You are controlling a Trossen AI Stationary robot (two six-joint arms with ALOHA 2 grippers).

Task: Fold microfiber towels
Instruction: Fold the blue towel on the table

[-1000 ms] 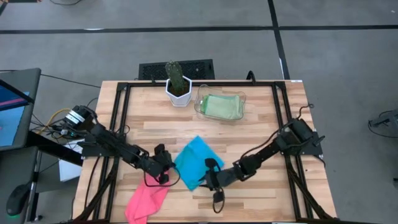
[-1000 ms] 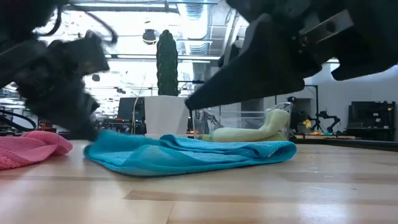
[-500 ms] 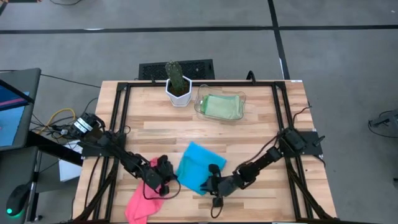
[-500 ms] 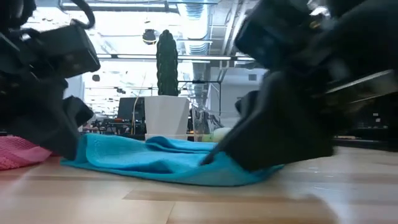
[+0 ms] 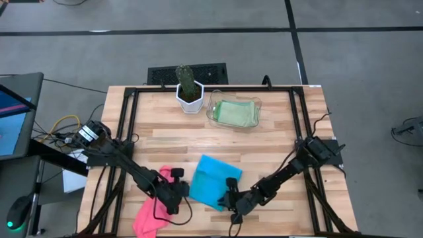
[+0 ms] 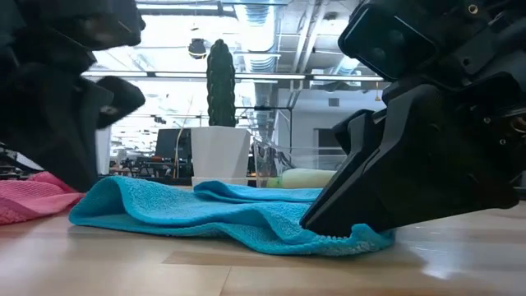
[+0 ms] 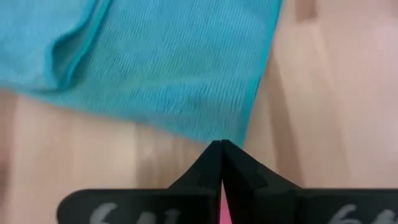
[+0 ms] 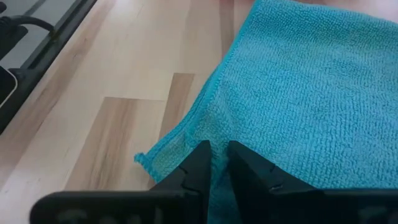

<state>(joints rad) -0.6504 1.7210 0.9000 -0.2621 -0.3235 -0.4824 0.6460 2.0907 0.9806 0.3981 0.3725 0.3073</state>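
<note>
A turquoise towel (image 5: 215, 178) lies spread on the wooden table near its front edge, with a low ridge across its middle (image 6: 238, 193). My left gripper (image 5: 182, 193) is shut at the towel's left corner. My right gripper (image 5: 230, 196) is part open at the towel's near right edge. A pink towel (image 5: 153, 213) lies crumpled on the table at the front left, under my left arm. A light green towel (image 5: 234, 112) lies in the clear tray at the back. My left gripper's shut fingertips (image 7: 211, 155) are beside the turquoise towel's corner (image 7: 239, 134), coming slanting down from the table's left. The cloth beside the tips lies flat on the table. My right gripper has the towel's hemmed edge (image 8: 208, 134) between its two nearly closed fingers, a little way from the corner (image 8: 143, 158). The fingers slant down from the table's right, and the cloth there rests on the table (image 6: 353, 242).
A white pot with a cactus (image 5: 190, 96) stands at the back of the table, beside the clear tray (image 5: 213, 106). Black frame rails (image 5: 129, 125) run along the table's left and right sides. Bare wood shows between the turquoise towel and the tray.
Both grippers have gone toward the table's near edge, the right one also sinking. The turquoise towel has slid with them along the table toward the near edge and has turned a little, staying flat on the table.
</note>
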